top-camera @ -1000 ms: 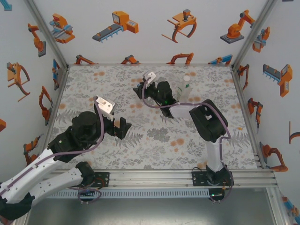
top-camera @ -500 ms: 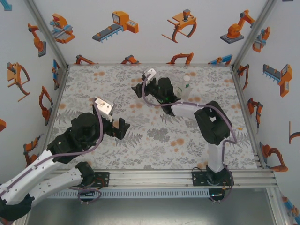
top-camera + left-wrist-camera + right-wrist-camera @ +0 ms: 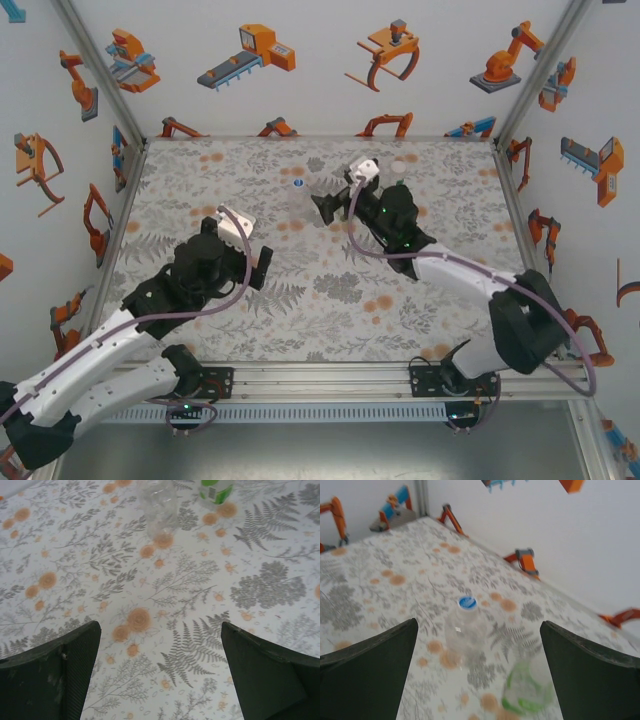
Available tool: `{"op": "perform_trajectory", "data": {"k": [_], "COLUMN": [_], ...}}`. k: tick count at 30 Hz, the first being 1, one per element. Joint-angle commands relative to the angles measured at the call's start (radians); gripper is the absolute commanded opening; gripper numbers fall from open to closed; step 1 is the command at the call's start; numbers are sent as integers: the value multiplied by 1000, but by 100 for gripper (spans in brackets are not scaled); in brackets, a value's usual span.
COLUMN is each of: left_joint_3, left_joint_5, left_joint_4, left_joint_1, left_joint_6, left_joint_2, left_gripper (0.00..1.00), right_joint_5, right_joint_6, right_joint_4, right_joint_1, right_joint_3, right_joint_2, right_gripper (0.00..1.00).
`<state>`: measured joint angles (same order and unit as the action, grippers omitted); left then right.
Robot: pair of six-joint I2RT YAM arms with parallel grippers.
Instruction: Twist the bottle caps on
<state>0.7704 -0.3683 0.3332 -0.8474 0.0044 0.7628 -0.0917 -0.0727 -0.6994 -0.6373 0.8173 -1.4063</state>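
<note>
The flat surface with the grey and orange flower pattern carries everything. The left arm reaches in from the near left corner. Its left end effector hangs over bare pattern, with the fingers spread wide and nothing between them. The right arm stretches far across toward the middle back. The right end effector is also spread wide and empty, and it points at the bottles.

The short clear plastic bottle stands upright just ahead of the right fingers. The squat green-tinted plastic bottle stands just beside it, nearer to this end effector. At the far side a taller bottle is partly hidden behind the right arm, and only its white top is visible.

The small round blue plastic cap sits on the neck of the short bottle. I cannot tell if it is turned tight. The top of the green-tinted bottle is too blurred to judge.

In my judgement the main danger is the crowding. The two bottles look light and stand close together, so a wide finger coming down for one cap may push the neighbour over. Also, if a cap is turned while the other end effector does not hold the body, the bottle will probably spin with it and the thread will not tighten.
</note>
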Motion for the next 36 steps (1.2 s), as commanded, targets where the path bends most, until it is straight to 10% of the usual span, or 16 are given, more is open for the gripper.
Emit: {"op": "perform_trajectory", "data": {"k": [1, 16, 36], "left_joint_3": [-27, -214, -393], "left_joint_5": [-65, 24, 377], "left_joint_4": [-78, -388, -959], "left_joint_1": [40, 447, 836], "left_joint_6": [85, 153, 74], "left_joint_2": [2, 148, 437], "left_gripper": [97, 97, 97], "right_joint_5": [117, 259, 49], "right_joint_6": [-41, -23, 145], "right_joint_4": [112, 423, -399], "right_joint_1": [26, 463, 713], "right_joint_3": [-96, -432, -565], "right_joint_2": [140, 505, -114], "right_gripper": [99, 99, 99]}}
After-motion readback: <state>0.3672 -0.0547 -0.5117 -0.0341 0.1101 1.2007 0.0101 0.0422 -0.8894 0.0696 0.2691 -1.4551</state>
